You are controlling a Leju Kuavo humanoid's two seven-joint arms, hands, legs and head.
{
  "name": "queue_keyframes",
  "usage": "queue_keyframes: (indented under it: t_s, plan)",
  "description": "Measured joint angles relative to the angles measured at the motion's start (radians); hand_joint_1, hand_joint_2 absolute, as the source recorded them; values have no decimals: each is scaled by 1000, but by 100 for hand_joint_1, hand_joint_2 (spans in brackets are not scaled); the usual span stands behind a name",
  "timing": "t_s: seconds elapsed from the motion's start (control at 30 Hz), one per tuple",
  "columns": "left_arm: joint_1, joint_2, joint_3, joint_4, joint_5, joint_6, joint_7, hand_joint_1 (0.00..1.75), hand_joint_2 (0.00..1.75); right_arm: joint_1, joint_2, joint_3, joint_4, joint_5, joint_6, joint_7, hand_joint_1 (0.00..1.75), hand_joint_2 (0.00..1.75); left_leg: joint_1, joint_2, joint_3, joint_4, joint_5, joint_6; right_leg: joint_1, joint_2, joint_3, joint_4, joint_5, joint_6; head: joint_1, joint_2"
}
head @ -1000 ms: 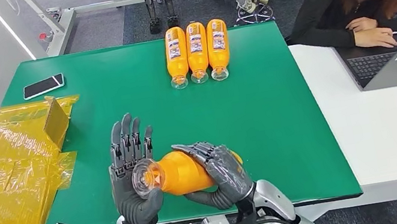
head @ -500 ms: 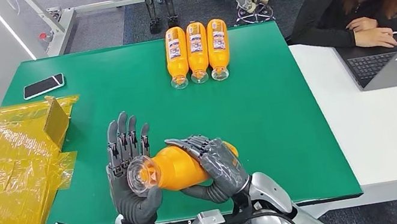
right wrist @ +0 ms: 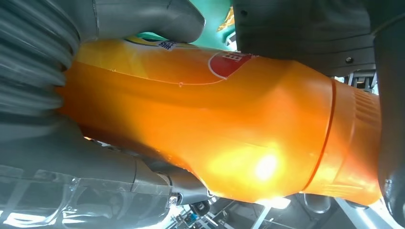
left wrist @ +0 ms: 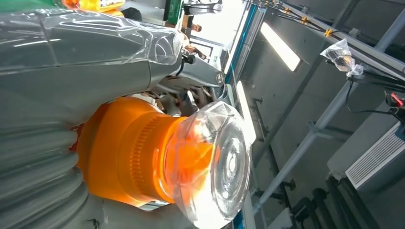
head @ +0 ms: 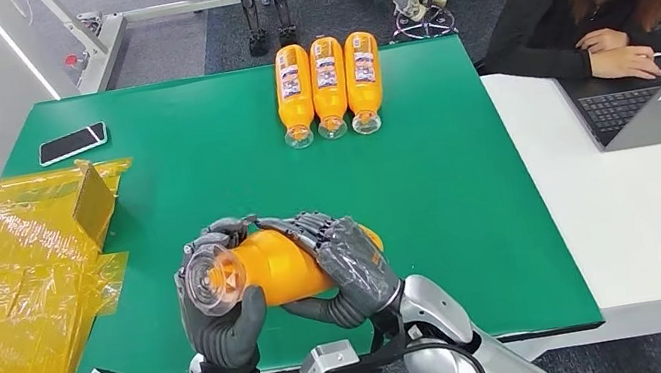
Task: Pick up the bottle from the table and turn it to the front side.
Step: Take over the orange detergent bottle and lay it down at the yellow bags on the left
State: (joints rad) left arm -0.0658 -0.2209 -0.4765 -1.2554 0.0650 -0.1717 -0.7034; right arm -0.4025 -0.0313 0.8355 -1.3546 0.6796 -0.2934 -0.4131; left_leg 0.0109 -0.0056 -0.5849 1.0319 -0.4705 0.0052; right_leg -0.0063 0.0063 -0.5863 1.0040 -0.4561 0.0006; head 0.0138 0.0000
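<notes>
Showing in the right wrist view, the orange bottle (right wrist: 215, 119) carries a red oval logo with white characters and a strip of blue print, neither legible. It lies sideways above the near edge of the green table (head: 473, 213), clear cap end toward the robot's left. The left hand (head: 217, 307) is curled around the cap end, and the right hand (head: 345, 265) wraps the body; both hold it.
</notes>
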Motion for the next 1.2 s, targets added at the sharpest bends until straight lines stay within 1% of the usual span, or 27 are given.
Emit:
queue_keyframes:
  t_s: [0.7, 0.73, 0.83, 0.87, 1.07, 1.13, 1.2]
  plan:
    - [-1, 0, 9, 0, 1, -3, 0, 175, 175, 1, 0, 1, 8, 0, 0, 0, 175, 175, 0, 0, 0, 0, 0, 0, 0, 0, 0, 0, 0, 0, 0, 0]
    - [-1, 0, 10, 0, 1, -3, 0, 174, 175, 1, 0, 1, 8, 0, 0, 0, 162, 175, 0, 0, 0, 0, 0, 0, 0, 0, 0, 0, 0, 0, 0, 0]
    - [-2, 1, 14, 0, 1, -3, 0, 172, 175, 1, 0, 5, 8, 0, 1, 0, 31, 175, 0, 0, 0, 0, 0, 0, 0, 0, 0, 0, 0, 0, 0, 0]
    - [-3, 1, 16, 0, 2, -4, 0, 172, 175, 1, 0, 6, 8, -3, 1, -2, 0, 175, 0, 0, 0, 0, 0, 0, 0, 0, 0, 0, 0, 0, 0, 0]
    - [-7, 2, 28, 0, 4, -10, 0, 174, 175, 1, 8, 8, 17, -27, -33, -20, 0, 175, 0, 0, 0, 0, 0, -1, 0, 0, 0, 0, 0, 0, 0, 0]
    - [-8, 2, 31, 0, 4, -14, 0, 175, 175, 2, 11, 8, 19, -36, -60, -30, 0, 175, 0, 0, 0, 0, 0, -1, 0, 0, 0, 0, 0, 0, 0, 0]
    - [-11, 1, 32, 0, 4, -18, 0, 175, 175, 7, 14, 8, 19, -57, -106, -58, 0, 175, 0, 0, 0, 0, 0, -1, 0, 0, 0, 0, 0, 0, 0, 0]
